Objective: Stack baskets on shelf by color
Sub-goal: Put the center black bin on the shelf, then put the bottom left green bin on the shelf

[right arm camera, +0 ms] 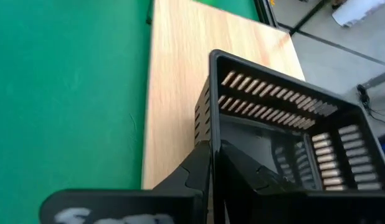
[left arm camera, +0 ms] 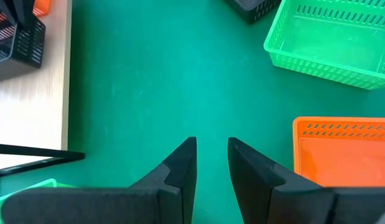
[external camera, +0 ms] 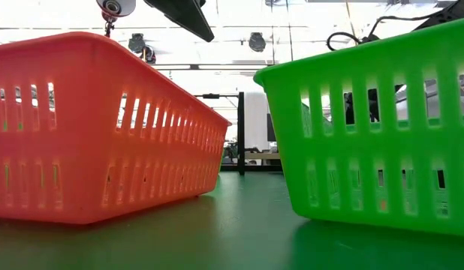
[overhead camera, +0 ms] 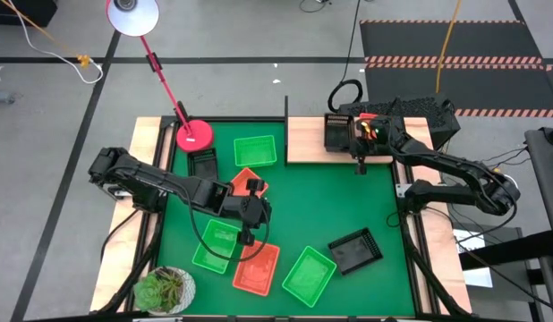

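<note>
On the bench's green mat [overhead camera: 303, 206], a flat light-wood shelf board [overhead camera: 305, 143] is seen at the far right edge. A black plastic mesh basket [overhead camera: 337, 132] is placed on that board, and the right pincer [overhead camera: 361, 159] is found at its near wall. In the right wrist view the two dark fingers [right arm camera: 199, 163] are set on either side of the basket's thin wall [right arm camera: 242, 112] — one outside, one inside — nearly closed on it; whether the wall is actually pinched cannot be told. An orange-red part of the right gripper is glimpsed beside the black basket on the board.

The left pincer [overhead camera: 250, 234] is held over the middle of the mat, its fingers [left arm camera: 183, 165] parted around a narrow gap with only bare mat between them — nothing is gripped.

The remaining baskets are scattered on the mat: a green one [overhead camera: 256, 151] near the far edge by the round red lamp base [overhead camera: 195, 135], a second black one [overhead camera: 203, 164] just beside that base, an orange-red one [overhead camera: 250, 182] partly under the left arm, a green one [overhead camera: 216, 247] and an orange-red one [overhead camera: 257, 267] near the front, another green one [overhead camera: 310, 275] beside them, and a third black one [overhead camera: 355, 250] towards the right. A small potted plant [overhead camera: 163, 291] is seen at the front left corner.
</note>
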`<act>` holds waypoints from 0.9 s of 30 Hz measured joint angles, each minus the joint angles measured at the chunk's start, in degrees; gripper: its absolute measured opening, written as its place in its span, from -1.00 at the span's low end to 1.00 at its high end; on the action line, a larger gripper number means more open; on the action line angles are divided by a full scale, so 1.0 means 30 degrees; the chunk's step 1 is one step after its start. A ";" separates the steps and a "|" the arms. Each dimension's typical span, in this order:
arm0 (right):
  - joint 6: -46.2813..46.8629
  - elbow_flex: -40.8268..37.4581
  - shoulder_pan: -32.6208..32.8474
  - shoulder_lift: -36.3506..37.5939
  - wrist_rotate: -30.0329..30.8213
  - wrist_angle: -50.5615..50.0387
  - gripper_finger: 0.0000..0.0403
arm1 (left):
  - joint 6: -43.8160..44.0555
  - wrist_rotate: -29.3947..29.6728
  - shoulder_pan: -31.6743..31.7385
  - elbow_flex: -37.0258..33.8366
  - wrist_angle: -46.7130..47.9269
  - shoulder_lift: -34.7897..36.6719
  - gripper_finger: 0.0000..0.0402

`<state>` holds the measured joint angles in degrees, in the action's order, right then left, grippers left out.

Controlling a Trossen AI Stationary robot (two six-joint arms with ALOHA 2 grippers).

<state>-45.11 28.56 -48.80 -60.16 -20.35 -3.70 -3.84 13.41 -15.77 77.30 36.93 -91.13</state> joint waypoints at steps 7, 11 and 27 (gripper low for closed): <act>-0.0027 0.0000 0.0000 0.0000 0.0405 -0.0246 -0.86 | 0.0000 0.0000 0.0000 0.0000 0.0000 0.0000 -0.54; -0.0013 0.0000 0.0014 0.0000 0.0852 -0.0271 -0.85 | 0.0000 0.0000 0.0000 0.0000 0.0000 0.0000 -0.54; 0.1535 0.0007 0.0054 0.0223 0.1214 0.0157 -0.50 | 0.0005 0.0000 -0.0007 0.0000 0.0029 0.0000 -0.54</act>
<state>-40.50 28.58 -48.63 -59.49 -16.71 -3.23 -3.82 13.41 -15.79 77.30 37.01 -91.13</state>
